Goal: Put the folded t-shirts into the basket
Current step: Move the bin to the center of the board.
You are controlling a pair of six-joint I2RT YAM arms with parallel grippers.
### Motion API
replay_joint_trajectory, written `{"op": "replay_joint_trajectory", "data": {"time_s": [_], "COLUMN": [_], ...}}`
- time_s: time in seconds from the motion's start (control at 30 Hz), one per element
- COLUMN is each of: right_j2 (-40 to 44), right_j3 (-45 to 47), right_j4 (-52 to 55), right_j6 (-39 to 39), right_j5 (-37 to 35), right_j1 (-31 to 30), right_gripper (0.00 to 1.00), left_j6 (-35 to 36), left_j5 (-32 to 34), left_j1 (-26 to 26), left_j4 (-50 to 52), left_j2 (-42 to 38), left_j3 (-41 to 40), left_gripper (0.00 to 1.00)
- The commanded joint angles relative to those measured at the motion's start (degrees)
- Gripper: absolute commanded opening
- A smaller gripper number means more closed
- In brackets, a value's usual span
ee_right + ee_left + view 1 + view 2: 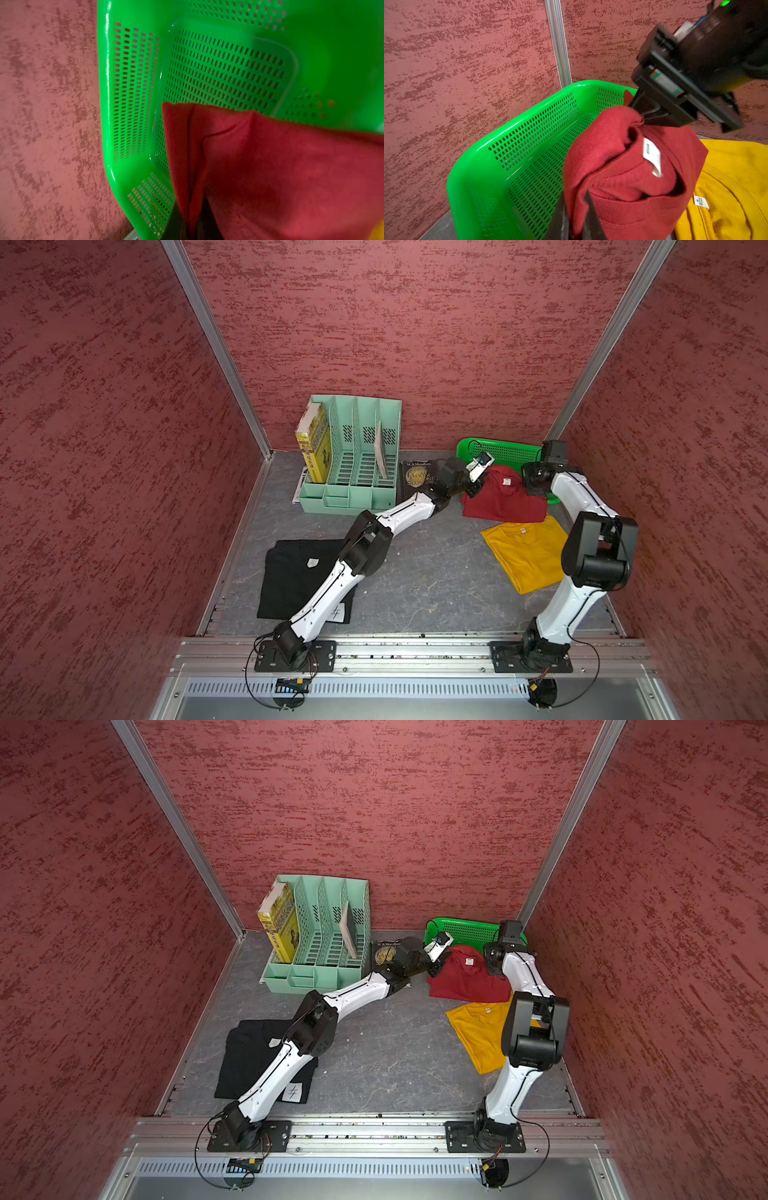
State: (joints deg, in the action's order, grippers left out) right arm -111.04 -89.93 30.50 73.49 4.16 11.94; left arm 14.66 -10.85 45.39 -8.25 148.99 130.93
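The dark red t-shirt (505, 497) (469, 982) hangs bunched between both grippers, draped over the near rim of the green basket (503, 450) (465, 930) in the back right corner. My left gripper (575, 199) (473, 489) is shut on its left edge. My right gripper (192, 209) (642, 115) is shut on its far right corner, above the basket's floor (218, 72). The mustard yellow t-shirt (528, 551) (726, 187) lies flat in front of the red one. The black t-shirt (299, 576) (253, 1056) lies at the front left, partly under the left arm.
A mint-green file organizer (353, 456) holding a yellow book (311, 443) stands at the back. A black paperback (417, 479) lies between it and the basket, under the left wrist. Red walls and an aluminium post (558, 41) close in behind the basket.
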Motion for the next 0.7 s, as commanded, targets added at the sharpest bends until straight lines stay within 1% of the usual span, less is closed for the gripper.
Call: {"op": "replay_joint_trajectory", "data": {"time_s": [0.0,0.13,0.23,0.3,0.4,0.5,0.67], "right_j2": [-5.62,-11.74,-15.91,-17.94,-17.82,-15.90,-13.14], "right_j3": [-6.29,-11.57,-16.29,-18.21,-17.70,-15.79,-12.70], "right_j4": [8.37,16.73,23.15,27.05,29.84,30.31,31.69], "right_j6": [1.23,-1.32,-5.77,-9.21,-12.98,-16.51,-21.74], "right_j5": [2.87,5.55,8.99,9.91,8.96,8.91,7.07], "right_j1": [0.49,0.49,0.45,0.40,0.45,0.29,-0.76], "right_gripper": [0.00,0.00,0.00,0.00,0.00,0.00,0.00], "left_j6": [0.93,-1.02,-0.51,-0.45,-0.79,0.23,0.99], "left_j5": [-1.42,-2.52,-2.58,-3.36,-3.62,-3.54,-3.31], "left_j1": [-0.16,0.27,1.05,1.20,1.42,1.91,2.57], "left_j4": [-2.85,0.93,0.01,2.35,9.76,16.04,18.91], "left_j2": [-0.30,-4.26,-9.54,-12.68,-16.08,-18.56,-23.04], "left_j3": [-0.50,-4.26,-12.00,-15.45,-16.58,-17.48,-21.97], "left_gripper": [0.00,0.00,0.00,0.00,0.00,0.00,0.00]}}
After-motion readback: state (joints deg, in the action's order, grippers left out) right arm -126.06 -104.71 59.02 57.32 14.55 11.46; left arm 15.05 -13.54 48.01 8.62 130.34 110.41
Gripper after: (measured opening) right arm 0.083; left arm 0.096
